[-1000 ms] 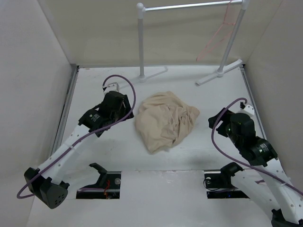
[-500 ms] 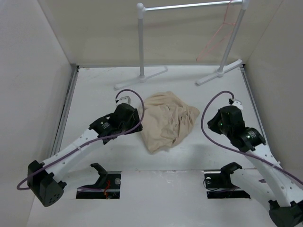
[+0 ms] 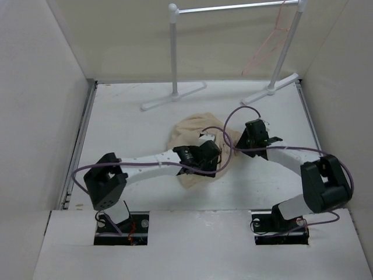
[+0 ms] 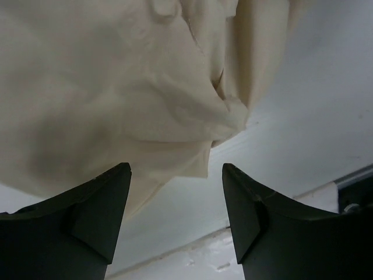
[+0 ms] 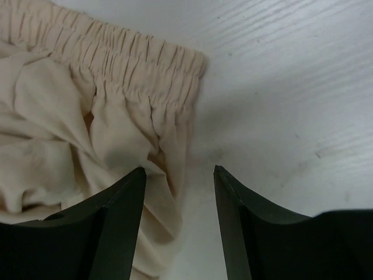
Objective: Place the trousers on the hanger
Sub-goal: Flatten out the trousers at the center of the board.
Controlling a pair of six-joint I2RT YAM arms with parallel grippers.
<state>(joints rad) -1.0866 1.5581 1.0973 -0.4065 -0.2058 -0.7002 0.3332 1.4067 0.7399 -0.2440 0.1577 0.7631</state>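
The trousers (image 3: 192, 129) are lying in a crumpled beige heap near the middle of the white table (image 3: 116, 116), just in front of the feet of the rack (image 3: 173, 52). Both arms are bending in low over the heap, one from each side.

The left gripper (image 3: 208, 156) is sitting at the near right part of the pile. Seen from its own wrist, its two dark fingers (image 4: 99, 210) are standing well apart with a clear gap between them. A folded corner of the cloth is lying just beyond the tips, and nothing is being pinched.

The right gripper (image 3: 242, 142) is hovering at the heap's right edge. In its wrist view the gathered waistband (image 5: 128, 58) is lying ahead of it, its end resting on bare table. Its fingers (image 5: 116, 221) are also standing parted and holding nothing. The finger on the left of that view is overlapping the edge of the cloth, though I cannot tell whether it is actually touching. The other finger is sitting over bare table.

The hanger (image 3: 269, 42), a thin pink wire one, is hanging from the silver bar (image 3: 233, 7) at the back right, close beside the rack's right post and well apart from the trousers and both grippers
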